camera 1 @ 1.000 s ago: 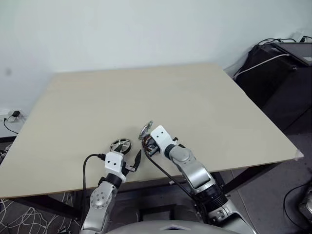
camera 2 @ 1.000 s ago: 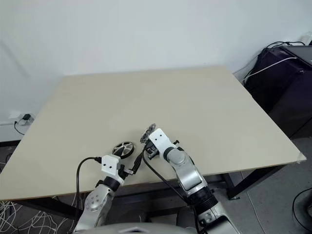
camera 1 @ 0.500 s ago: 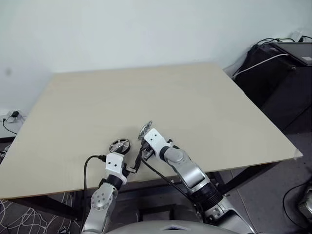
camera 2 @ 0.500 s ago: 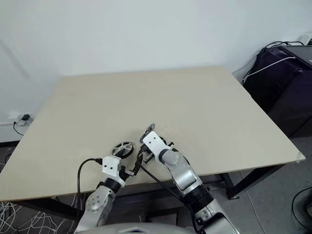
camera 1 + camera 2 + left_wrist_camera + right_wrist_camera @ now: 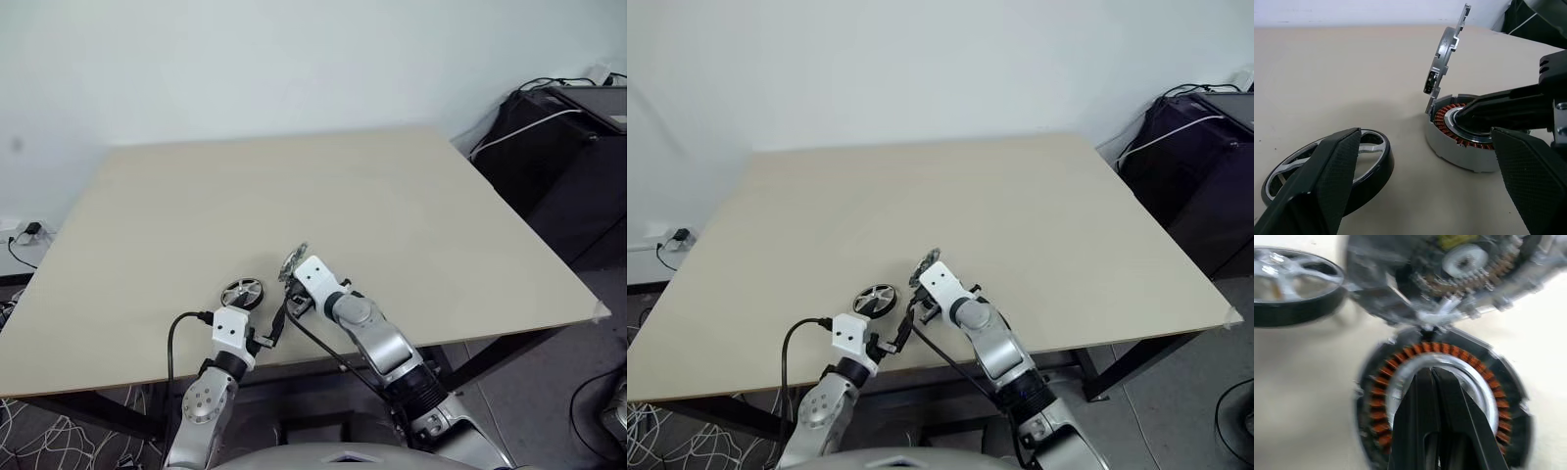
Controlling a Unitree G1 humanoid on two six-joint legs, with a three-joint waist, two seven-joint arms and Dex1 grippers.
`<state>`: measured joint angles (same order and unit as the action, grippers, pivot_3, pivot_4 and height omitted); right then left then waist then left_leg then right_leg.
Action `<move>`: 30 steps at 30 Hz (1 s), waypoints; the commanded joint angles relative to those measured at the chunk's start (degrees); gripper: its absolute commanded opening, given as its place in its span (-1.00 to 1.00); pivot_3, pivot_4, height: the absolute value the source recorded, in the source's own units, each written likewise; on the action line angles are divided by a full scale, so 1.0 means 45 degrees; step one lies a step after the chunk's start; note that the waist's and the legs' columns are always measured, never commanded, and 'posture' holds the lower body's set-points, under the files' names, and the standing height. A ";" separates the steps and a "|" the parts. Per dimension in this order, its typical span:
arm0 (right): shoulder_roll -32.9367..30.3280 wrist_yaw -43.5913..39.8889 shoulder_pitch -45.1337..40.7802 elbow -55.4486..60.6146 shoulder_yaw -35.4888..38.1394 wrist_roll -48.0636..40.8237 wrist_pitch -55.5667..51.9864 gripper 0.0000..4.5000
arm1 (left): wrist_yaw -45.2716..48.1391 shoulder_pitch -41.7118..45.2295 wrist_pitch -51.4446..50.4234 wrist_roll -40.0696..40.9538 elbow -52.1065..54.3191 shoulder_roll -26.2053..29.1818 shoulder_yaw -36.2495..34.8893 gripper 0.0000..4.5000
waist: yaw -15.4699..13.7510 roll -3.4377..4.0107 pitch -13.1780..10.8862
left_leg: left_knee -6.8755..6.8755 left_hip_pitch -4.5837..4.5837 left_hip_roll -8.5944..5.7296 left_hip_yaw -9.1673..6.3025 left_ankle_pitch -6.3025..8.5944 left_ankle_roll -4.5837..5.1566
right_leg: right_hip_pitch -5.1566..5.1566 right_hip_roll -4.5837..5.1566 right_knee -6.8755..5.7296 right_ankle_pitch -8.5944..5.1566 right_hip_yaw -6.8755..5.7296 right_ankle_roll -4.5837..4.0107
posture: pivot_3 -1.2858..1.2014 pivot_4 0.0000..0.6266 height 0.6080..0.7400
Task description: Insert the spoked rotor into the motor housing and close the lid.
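The motor housing (image 5: 1462, 147), a grey ring with coppery windings and a silver centre, lies near the table's front edge. Its lid (image 5: 1445, 54) stands upright at the housing's far rim, hinged open. My right gripper (image 5: 1431, 374) is shut, and its black fingertips (image 5: 1465, 116) rest in the housing's silver centre (image 5: 1476, 391). The spoked rotor (image 5: 1327, 164), silver spokes in a dark rim, lies flat on the table to the left of the housing (image 5: 241, 292). My left gripper (image 5: 1425, 139) is open and level at the table's edge, facing both parts and touching neither.
The pale wooden table (image 5: 323, 196) stretches away behind the parts. Dark bags and cables (image 5: 549, 127) are stacked off its far right corner. A white wall stands behind it.
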<state>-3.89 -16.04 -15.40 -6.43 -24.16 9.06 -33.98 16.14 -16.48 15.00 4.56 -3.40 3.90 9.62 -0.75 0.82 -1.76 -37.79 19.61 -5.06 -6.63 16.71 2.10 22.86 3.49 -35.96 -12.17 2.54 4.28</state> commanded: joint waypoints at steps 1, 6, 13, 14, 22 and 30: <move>-0.0149 0.0086 0.0182 0.0297 0.0289 0.0037 -0.0108 -0.98 | 0.0080 0.0197 0.0076 0.0050 0.0297 0.0012 -0.0035 1.00 | 0.0001 -0.0004 0.0004 | 0.0001 0.0000 0.0001 0.0000 0.0000 0.0000 | 0.0001 0.0000 0.0000 0.0000 0.0000 0.0000 | 0.03 -1.00 1.00; -0.0477 -0.0050 0.0528 0.0686 0.0348 0.0029 -0.0252 -0.98 | 0.0056 0.0202 -0.0015 0.0022 0.0410 -0.0022 0.0005 1.00 | -0.0008 -0.0004 0.0011 | 0.0002 0.0000 0.0001 -0.0002 0.0000 0.0000 | -0.0001 0.0000 0.0001 0.0000 -0.0001 -0.0001 | 0.03 -1.00 1.00; -0.0427 -0.0024 0.0753 0.1271 0.0590 -0.0277 0.0025 -0.98 | -0.0019 0.0132 -0.0228 -0.0047 0.0662 -0.0114 0.0096 1.00 | -0.0012 -0.0010 0.0017 | -0.0003 -0.0001 0.0001 -0.0004 0.0000 0.0000 | -0.0008 0.0002 0.0004 -0.0002 -0.0002 0.0001 | 0.03 -1.00 1.00; -0.0356 -0.0065 0.0761 0.1450 0.0673 -0.0415 0.0245 -0.98 | -0.0018 0.0117 -0.0252 -0.0051 0.0706 -0.0110 0.0097 1.00 | -0.0009 -0.0010 0.0016 | -0.0002 -0.0001 0.0001 -0.0004 0.0000 0.0000 | -0.0006 0.0001 0.0003 -0.0002 -0.0002 0.0001 | 0.03 -1.00 1.00; 0.0027 -0.0018 0.0435 0.1694 0.0877 -0.0633 0.0988 -0.98 | -0.0032 0.0084 -0.0385 -0.0058 0.0848 -0.0087 0.0065 1.00 | 0.0023 -0.0011 0.0010 | 0.0010 0.0004 0.0004 -0.0003 0.0000 -0.0001 | 0.0009 -0.0002 0.0003 -0.0002 -0.0002 0.0001 | 0.03 -1.00 1.00; 0.0089 -0.0159 0.0286 0.0793 0.0545 -0.0504 0.1065 -0.98 | -0.0039 0.0034 -0.0403 -0.0028 0.0909 -0.0085 0.0035 1.00 | 0.0016 -0.0012 0.0010 | 0.0013 0.0005 0.0003 -0.0003 0.0000 -0.0001 | 0.0009 -0.0001 0.0005 -0.0002 -0.0002 -0.0001 | 0.03 -1.00 1.00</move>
<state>-3.83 -16.48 -12.94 -2.64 -21.52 6.50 -30.25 16.22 -16.84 12.84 4.51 -2.15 3.60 9.79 -0.68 0.77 -1.72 -37.73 19.62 -5.05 -6.64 16.71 2.10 22.89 3.49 -35.94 -12.18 2.53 4.28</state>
